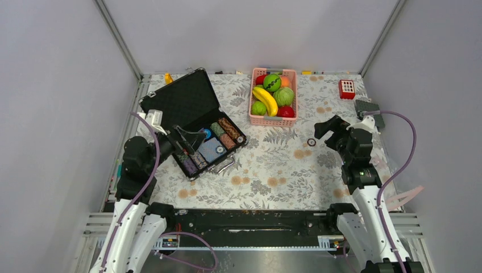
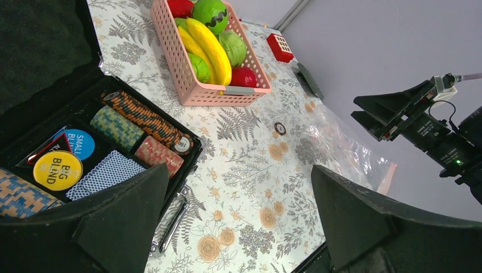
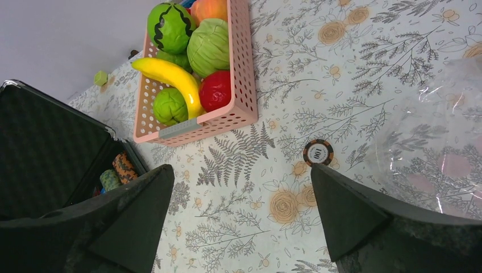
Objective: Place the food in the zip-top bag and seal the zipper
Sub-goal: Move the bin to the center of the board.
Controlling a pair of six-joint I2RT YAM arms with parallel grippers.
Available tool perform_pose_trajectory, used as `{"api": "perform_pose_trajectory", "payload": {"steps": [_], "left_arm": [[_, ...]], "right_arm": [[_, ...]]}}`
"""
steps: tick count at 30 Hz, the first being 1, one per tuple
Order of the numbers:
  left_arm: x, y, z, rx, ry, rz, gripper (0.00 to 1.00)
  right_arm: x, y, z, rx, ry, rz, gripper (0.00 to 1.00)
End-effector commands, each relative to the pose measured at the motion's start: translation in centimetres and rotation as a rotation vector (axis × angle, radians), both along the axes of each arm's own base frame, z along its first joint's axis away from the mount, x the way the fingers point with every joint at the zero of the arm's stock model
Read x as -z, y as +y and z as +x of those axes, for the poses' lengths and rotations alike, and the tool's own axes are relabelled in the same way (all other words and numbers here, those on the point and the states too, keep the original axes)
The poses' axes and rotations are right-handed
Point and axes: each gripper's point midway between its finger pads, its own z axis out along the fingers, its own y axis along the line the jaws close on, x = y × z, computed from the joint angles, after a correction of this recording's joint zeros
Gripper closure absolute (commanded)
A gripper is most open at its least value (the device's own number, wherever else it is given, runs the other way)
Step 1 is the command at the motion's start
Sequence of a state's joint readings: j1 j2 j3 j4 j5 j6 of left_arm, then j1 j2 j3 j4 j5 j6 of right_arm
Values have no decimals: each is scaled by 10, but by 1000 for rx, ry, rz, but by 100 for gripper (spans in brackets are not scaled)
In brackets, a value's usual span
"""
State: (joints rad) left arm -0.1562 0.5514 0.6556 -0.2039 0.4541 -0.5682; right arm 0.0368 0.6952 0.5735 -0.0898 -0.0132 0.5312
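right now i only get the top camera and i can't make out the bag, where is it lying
observer: The right wrist camera shows the zip-top bag lying flat on the floral tablecloth, to the right of the loose poker chip and not touching it. The cloth's pattern shows through the plastic.
operator: anything inside it yet
observer: It looks empty. In the left wrist camera the plastic is crinkled with nothing under it. The banana and the other produce all sit in the pink basket.
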Motion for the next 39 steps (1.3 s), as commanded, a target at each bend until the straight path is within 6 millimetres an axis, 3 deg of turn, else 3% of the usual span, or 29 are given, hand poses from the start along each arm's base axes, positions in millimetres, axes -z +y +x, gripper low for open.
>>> {"api": "perform_pose_trajectory", "payload": {"steps": [1, 4, 7, 10, 14, 18, 20, 22, 24, 29, 34, 39], "left_arm": [[-15, -5, -2, 42, -86, -4, 1], [-9, -6, 0, 43, -71, -8, 1], [-6, -5, 5, 33, -53, -9, 1], [1, -7, 9, 43, -22, -10, 1], [11, -8, 13, 39, 15, -10, 1], [14, -8, 15, 36, 34, -14, 1], [16, -9, 15, 38, 41, -15, 1], [16, -9, 16, 38, 43, -14, 1], [18, -9, 16, 36, 47, -13, 1], [20, -8, 17, 32, 52, -9, 1], [23, -8, 18, 29, 57, -5, 1], [25, -9, 19, 33, 65, -2, 1]], "right_arm": [[-16, 2, 7, -17, -95, -8, 2], [-19, 17, 12, -114, -100, -17, 2], [-20, 18, 22, -117, -3, -9, 2], [-21, 25, 46, -140, 61, 24, 2], [-6, 40, 85, -206, 165, 64, 2], [26, 38, 135, -149, 265, 2, 0], [39, 38, 160, -124, 300, -46, 7], [59, 42, 174, -131, 364, -70, 19], [82, 50, 184, -148, 415, -75, 23], [105, 60, 186, -143, 474, -78, 37], [126, 64, 166, -143, 525, -75, 53], [130, 74, 148, -192, 541, -69, 79]]}}
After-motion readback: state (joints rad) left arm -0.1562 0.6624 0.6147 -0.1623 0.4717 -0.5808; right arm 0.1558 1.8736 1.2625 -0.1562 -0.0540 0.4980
